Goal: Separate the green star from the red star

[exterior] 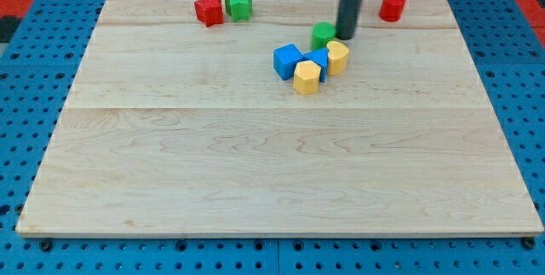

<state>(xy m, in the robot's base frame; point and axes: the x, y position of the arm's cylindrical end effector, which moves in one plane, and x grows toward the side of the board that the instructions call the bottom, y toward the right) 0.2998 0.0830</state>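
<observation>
- Since I carry no gripper at all, only a straight dark rod, there is nothing on me to open, close or grasp with; my tip (347, 36) simply rests at board height and pushes.
- My tip sits right of centre near the top of the frame, just beside a green block (323, 34) on its right side, seemingly touching it or nearly so.
- Just below my tip lies a tight cluster: a yellow block (338, 56), a blue cube (289, 60), a second blue block (318, 60) mostly hidden between them, and a yellow hexagonal block (307, 77) at the cluster's lower edge.
- The green star (239, 4) lies in the upper left of the frame, near the top edge of the wooden board (255, 173), with the red star (209, 9) just beside it on its left; the two look to be touching or very nearly so.
- A red cylinder (392, 6) stands alone in the upper right, well apart from the stars.
- The relation that matters: both stars lie to the left of my tip and slightly higher in the frame, the green star being the nearer of the pair.
- I judge the separation not yet begun; the stars sit side by side along a left-right line, so my tip would need to come between them or push the green star away from the red one.
</observation>
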